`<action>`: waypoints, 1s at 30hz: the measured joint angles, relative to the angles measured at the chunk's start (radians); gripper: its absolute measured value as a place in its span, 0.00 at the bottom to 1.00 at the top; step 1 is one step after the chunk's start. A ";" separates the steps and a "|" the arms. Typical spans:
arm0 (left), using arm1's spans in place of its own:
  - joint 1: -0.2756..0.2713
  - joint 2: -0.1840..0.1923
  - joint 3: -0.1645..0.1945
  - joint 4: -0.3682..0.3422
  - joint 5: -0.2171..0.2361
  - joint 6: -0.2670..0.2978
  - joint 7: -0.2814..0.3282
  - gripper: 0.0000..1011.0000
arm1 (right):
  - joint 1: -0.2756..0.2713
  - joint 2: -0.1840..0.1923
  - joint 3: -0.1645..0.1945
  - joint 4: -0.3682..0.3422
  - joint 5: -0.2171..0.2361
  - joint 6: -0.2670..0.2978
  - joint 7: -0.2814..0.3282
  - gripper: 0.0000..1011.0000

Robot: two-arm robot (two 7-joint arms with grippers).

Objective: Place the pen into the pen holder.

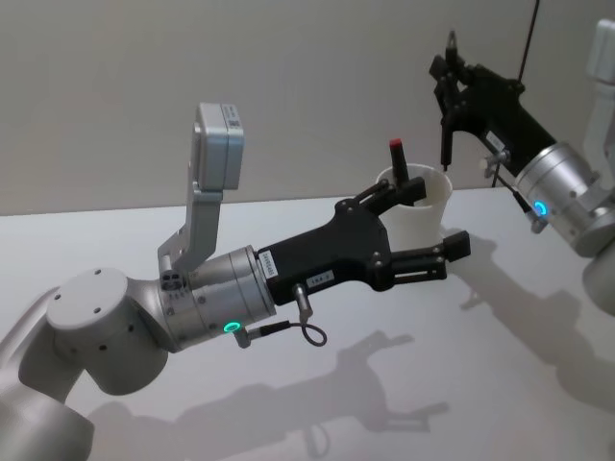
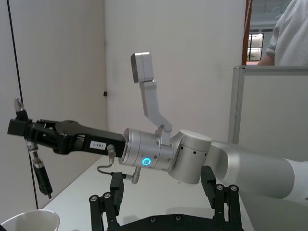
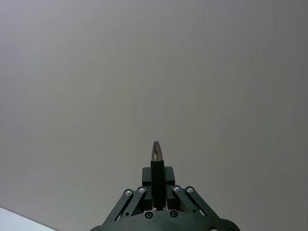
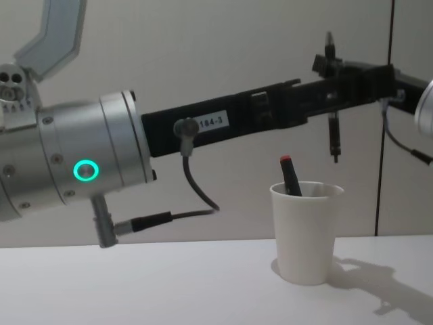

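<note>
A white paper cup, the pen holder (image 1: 423,223) (image 4: 308,233), stands upright on the white table (image 1: 288,403); its rim (image 2: 30,220) also shows in the left wrist view. My right gripper (image 1: 450,82) (image 4: 331,68) (image 2: 21,127) (image 3: 156,175) is shut on a black pen (image 1: 446,130) (image 4: 333,139) (image 2: 42,175) (image 3: 156,154). The pen hangs vertically, tip up, above and slightly beyond the cup's rim. My left gripper (image 1: 445,216) (image 2: 166,197) is open beside the cup, held higher than its rim, holding nothing.
A red-capped pen (image 1: 397,154) (image 4: 289,177) leans inside the cup. The left forearm (image 4: 223,122) stretches across in front of the cup at about the height of the right gripper. A grey partition panel (image 2: 269,110) stands to one side. A wall rises behind the table.
</note>
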 joint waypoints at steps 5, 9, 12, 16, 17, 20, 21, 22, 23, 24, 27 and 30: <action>0.000 0.000 0.000 0.000 0.000 0.000 0.000 0.99 | 0.007 -0.011 -0.010 0.037 -0.010 -0.003 -0.005 0.14; 0.000 0.000 0.000 0.000 0.000 0.000 0.000 0.99 | 0.008 -0.019 -0.017 0.056 -0.014 -0.004 -0.012 0.14; 0.000 0.000 0.000 0.000 0.000 0.000 0.000 0.99 | 0.008 -0.024 -0.023 0.070 -0.018 -0.004 -0.017 0.14; 0.000 0.000 0.000 0.000 0.000 0.000 0.000 0.99 | 0.008 -0.031 -0.031 0.084 -0.022 -0.004 -0.023 0.14; 0.000 0.000 0.000 0.000 0.000 0.000 0.000 0.99 | 0.008 -0.032 -0.032 0.086 -0.023 -0.004 -0.024 0.14; 0.000 0.000 0.000 0.000 0.000 0.000 0.000 0.99 | 0.007 -0.037 -0.038 0.096 -0.027 -0.005 -0.028 0.14; 0.000 0.000 0.000 0.000 0.000 0.000 0.000 0.99 | 0.007 -0.038 -0.039 0.097 -0.027 -0.005 -0.029 0.14; 0.000 0.000 0.000 0.000 0.000 0.000 0.000 0.99 | 0.007 -0.039 -0.040 0.099 -0.028 -0.005 -0.029 0.14; 0.000 0.000 0.000 0.000 0.000 0.000 0.000 0.99 | 0.007 -0.040 -0.042 0.101 -0.029 -0.005 -0.031 0.14; 0.000 0.000 0.000 0.000 0.000 0.000 0.000 0.99 | 0.007 -0.041 -0.042 0.102 -0.029 -0.005 -0.031 0.14; 0.000 0.000 0.000 0.000 0.000 0.000 0.000 0.99 | 0.006 -0.043 -0.045 0.107 -0.031 -0.005 -0.033 0.15; 0.000 0.000 0.000 0.000 0.000 0.000 0.000 0.99 | 0.006 -0.045 -0.046 0.109 -0.032 -0.005 -0.034 0.21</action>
